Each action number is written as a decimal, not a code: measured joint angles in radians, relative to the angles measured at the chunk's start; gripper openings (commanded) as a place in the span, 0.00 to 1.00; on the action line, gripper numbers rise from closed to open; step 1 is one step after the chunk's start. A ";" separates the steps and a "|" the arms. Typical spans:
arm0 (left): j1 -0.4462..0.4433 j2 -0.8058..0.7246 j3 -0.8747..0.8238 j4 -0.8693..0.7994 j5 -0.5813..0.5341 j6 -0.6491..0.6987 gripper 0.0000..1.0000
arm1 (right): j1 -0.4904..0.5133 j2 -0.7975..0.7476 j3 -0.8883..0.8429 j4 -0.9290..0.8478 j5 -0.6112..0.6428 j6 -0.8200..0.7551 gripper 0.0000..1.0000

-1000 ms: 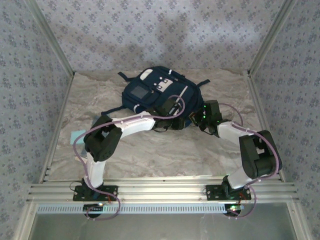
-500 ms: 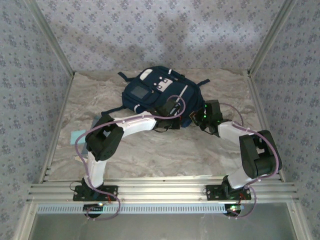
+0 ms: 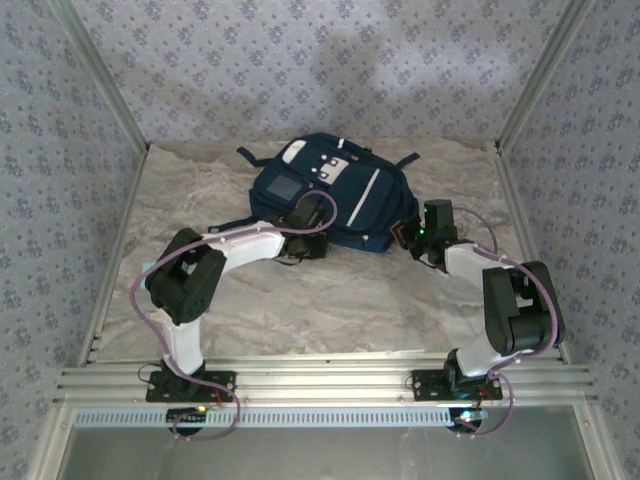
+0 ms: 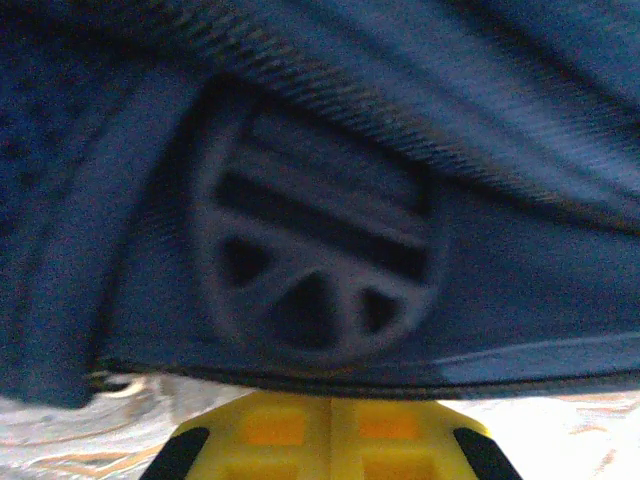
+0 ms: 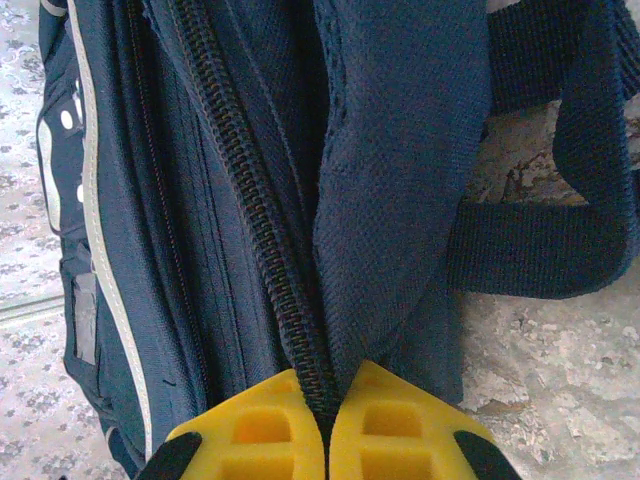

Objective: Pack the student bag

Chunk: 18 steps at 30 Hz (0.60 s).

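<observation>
The student bag (image 3: 335,190), navy with white stripes and a grey patch, lies flat at the back middle of the table. My left gripper (image 3: 318,238) sits at its near edge. In the left wrist view the yellow fingers (image 4: 265,430) are pressed together and shut. Their tips run under the bag's hem (image 4: 330,375), below a round rubber emblem (image 4: 315,265), so the pinch itself is hidden. My right gripper (image 3: 405,232) is at the bag's near right corner. Close up, the right gripper (image 5: 325,400) is shut on the zipper (image 5: 255,220) and the fabric flap (image 5: 395,200) beside it.
Dark straps (image 5: 560,250) loop out over the marble-patterned table (image 3: 330,300) to the right of the bag. Another strap (image 3: 225,222) trails left. Patterned walls and metal rails (image 3: 110,260) close in the sides. A pale blue thing (image 3: 148,268) peeks out by the left elbow.
My left gripper has closed and slid left along the bag's near edge. The right gripper shifted slightly back and right, and the bag's near edge now lies wider between them.
</observation>
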 measured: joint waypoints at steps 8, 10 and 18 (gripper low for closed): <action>-0.009 -0.020 -0.003 0.012 0.050 0.010 0.21 | 0.013 -0.003 0.000 0.000 0.005 -0.001 0.00; -0.026 -0.030 -0.003 0.036 0.076 0.000 0.38 | 0.027 -0.003 0.000 0.001 0.008 0.011 0.00; -0.125 -0.065 -0.003 0.142 0.143 -0.009 0.56 | 0.085 0.000 0.000 0.027 0.014 0.057 0.00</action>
